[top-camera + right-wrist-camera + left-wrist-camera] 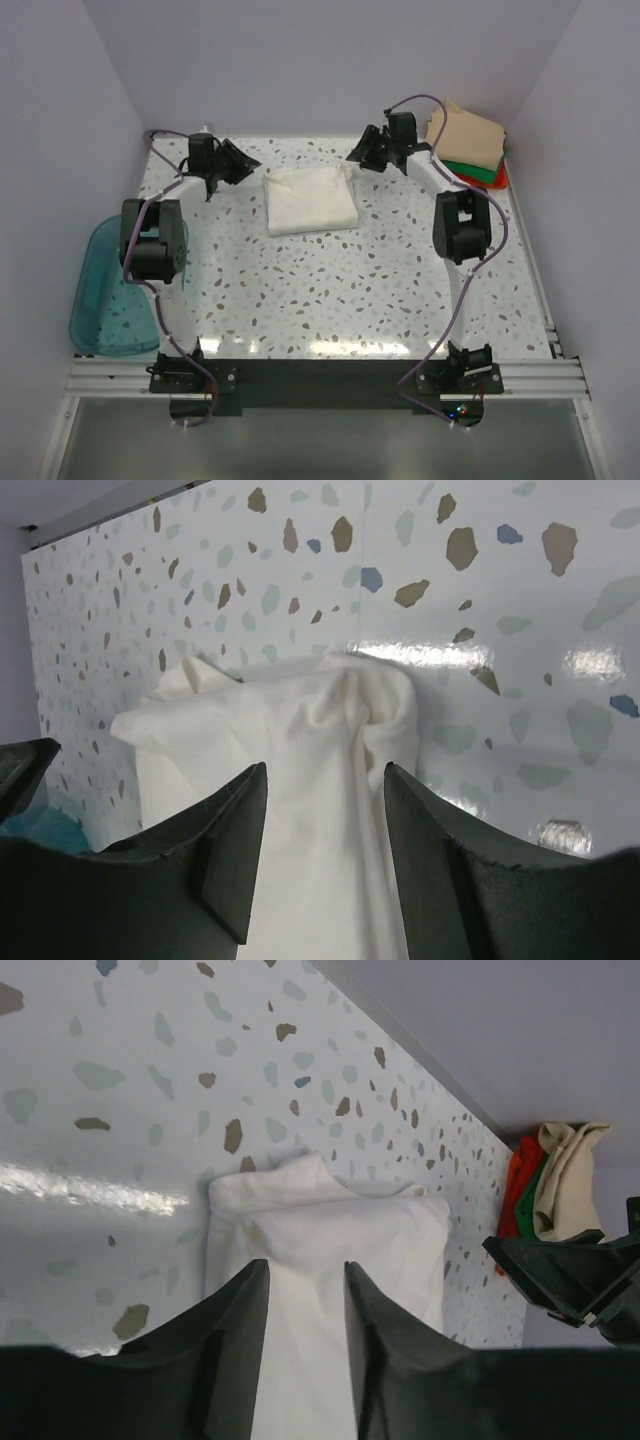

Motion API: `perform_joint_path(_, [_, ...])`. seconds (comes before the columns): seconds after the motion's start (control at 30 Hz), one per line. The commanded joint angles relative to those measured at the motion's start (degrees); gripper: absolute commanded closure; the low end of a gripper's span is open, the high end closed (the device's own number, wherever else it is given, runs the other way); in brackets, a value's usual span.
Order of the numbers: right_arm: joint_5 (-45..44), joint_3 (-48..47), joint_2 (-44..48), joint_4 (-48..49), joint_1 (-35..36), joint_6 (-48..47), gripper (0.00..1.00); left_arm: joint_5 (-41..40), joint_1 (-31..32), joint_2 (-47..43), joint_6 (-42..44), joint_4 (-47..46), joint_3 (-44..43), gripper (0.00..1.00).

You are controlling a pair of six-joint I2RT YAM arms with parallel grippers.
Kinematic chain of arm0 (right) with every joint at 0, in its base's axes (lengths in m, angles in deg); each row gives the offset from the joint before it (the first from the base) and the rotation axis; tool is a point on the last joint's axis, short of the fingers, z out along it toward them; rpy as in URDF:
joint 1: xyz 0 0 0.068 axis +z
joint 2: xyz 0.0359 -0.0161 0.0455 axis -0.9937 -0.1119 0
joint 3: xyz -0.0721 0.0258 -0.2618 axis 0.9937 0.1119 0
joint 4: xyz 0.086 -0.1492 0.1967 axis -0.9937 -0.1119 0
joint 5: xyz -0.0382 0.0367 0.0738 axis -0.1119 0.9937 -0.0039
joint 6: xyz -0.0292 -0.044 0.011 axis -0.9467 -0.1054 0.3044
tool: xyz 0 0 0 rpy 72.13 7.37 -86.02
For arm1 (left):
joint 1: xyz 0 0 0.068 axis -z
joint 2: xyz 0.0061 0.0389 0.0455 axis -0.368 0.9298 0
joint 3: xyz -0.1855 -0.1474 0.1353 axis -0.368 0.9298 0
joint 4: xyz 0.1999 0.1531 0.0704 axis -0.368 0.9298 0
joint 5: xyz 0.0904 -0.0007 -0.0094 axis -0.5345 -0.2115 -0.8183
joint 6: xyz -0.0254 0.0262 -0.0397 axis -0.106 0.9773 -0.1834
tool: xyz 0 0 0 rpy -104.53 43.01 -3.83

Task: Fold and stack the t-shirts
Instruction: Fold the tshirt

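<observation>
A white t-shirt (310,198) lies folded into a rectangle on the speckled table, toward the back centre. My left gripper (232,163) hovers at its left end, jaws apart; in the left wrist view (305,1265) the white cloth (330,1225) shows through the gap, not pinched. At the shirt's right end my right gripper (365,152) is open too, and the right wrist view (325,770) shows a bunched corner of the shirt (270,730) beyond the fingertips. Folded t-shirts are stacked in the back right corner: tan (468,135) on top, green (468,170), orange-red (497,178).
A translucent teal bin (110,290) sits on the table at its left edge beside the left arm. Purple walls close in the back and both sides. The right arm's elbow (460,225) stands near the right side, in front of the stack.
</observation>
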Motion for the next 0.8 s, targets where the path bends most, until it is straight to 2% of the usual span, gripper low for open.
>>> perform_joint_path(0.0, [-1.34, 4.56, 10.39, 5.03, 2.55, -2.52, 0.46, -2.18, 3.61, -6.91, 1.35, -3.29, 5.49, 0.67])
perform_joint_path(0.07, [-1.16, 7.73, 11.71, 5.99, 3.87, -2.87, 0.46, -3.33, 5.28, -8.41, 1.44, -4.17, 7.61, 0.81])
perform_joint_path(0.17, [-0.99, 9.32, 12.07, 6.52, 6.25, -3.75, 0.46, -3.51, 8.01, -7.28, 1.44, -4.79, 8.85, 0.95])
perform_joint_path(0.23, [0.15, 8.01, 10.15, 5.91, 7.57, -3.93, 0.47, -2.98, 8.98, -5.26, 1.18, -5.49, 8.24, 0.99])
perform_joint_path(0.37, [2.08, 4.41, 5.14, 5.91, 8.27, -4.11, 0.47, -2.19, 8.72, -1.48, 1.17, -6.63, 6.14, 1.00])
perform_joint_path(0.47, [2.61, -2.00, -1.27, 3.98, 7.84, -4.37, 0.48, -1.49, 7.40, 2.30, 1.70, -6.63, 2.62, 1.00])
perform_joint_path(0.63, [7.27, -9.56, -9.80, 8.09, 3.71, 3.00, 0.48, 0.88, 3.71, 9.59, 0.65, -6.29, -2.48, 0.98])
perform_joint_path(0.77, [10.70, -10.54, -13.06, 11.70, 1.42, 9.85, 0.48, 1.06, 2.48, 11.62, 0.74, -6.11, -3.19, 0.96])
